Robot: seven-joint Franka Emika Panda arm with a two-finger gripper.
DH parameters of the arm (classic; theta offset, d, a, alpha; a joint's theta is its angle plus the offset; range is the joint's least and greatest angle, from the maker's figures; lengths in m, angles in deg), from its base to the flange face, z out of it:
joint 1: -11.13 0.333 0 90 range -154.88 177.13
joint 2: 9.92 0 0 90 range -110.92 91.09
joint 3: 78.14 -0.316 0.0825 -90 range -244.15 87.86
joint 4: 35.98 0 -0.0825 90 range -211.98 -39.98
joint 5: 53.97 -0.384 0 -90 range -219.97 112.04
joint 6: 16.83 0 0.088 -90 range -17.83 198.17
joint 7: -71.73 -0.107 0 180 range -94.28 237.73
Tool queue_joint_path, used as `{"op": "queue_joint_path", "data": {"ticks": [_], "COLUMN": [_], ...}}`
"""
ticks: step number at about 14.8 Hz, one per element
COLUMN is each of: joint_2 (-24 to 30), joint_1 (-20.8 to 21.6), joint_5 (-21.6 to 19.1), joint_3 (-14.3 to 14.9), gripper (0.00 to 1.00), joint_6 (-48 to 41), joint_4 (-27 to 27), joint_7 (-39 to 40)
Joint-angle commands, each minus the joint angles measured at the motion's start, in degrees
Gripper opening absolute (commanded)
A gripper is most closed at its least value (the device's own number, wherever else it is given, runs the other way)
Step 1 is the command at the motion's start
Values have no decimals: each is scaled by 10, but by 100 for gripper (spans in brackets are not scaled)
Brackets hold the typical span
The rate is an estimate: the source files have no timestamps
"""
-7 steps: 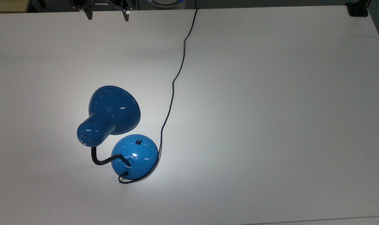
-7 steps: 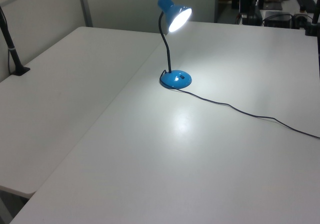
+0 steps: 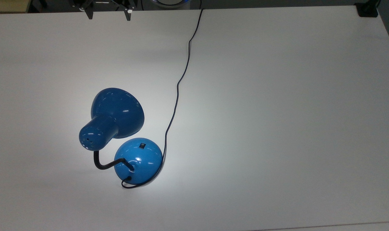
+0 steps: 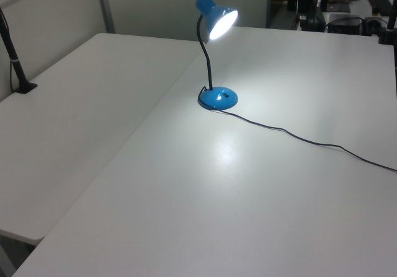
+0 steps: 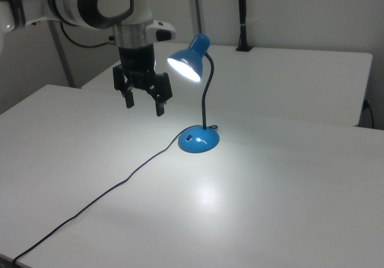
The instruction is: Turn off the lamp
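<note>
The lamp [image 5: 193, 61] glowed; the gripper [image 5: 143, 104] hung spread and empty (approach step), needing descent onto the switch [image 3: 142, 146].

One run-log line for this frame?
lamp: lit | switch: untouched | gripper: open, hovering apart from base

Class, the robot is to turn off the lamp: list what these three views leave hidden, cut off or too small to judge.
1. Gripper: the top view's upper edge cuts it off above the fingertips.
2. Switch on the lamp base: too small in every view to read its position.
3. Cord: its far end runs off the top view's upper edge, so no plug shows.
4. Bulb: glare inside the shade hides it in the right view.
</note>
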Motion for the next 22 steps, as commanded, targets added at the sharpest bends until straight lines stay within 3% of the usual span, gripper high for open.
{"op": "queue_joint_path", "data": {"ticks": [1, 5, 10, 17, 19, 20, 21, 22], "joint_2": [2, -9, -45, -95, -103, -106, -108, -116], "joint_1": [6, 2, 1, 9, 10, 10, 10, 14], "joint_5": [-5, -5, -9, -11, -11, -11, -12, -12], "joint_3": [7, 10, 36, 35, 34, 33, 32, 31], "gripper": [100, 100, 97, 97, 83, 71, 55, 30], "joint_6": [9, 22, 140, 218, 234, 241, 246, 254], "joint_4": [1, 16, 14, 3, 2, 1, -1, -1], "joint_7": [3, 12, 12, 37, 38, 38, 39, 47]}}
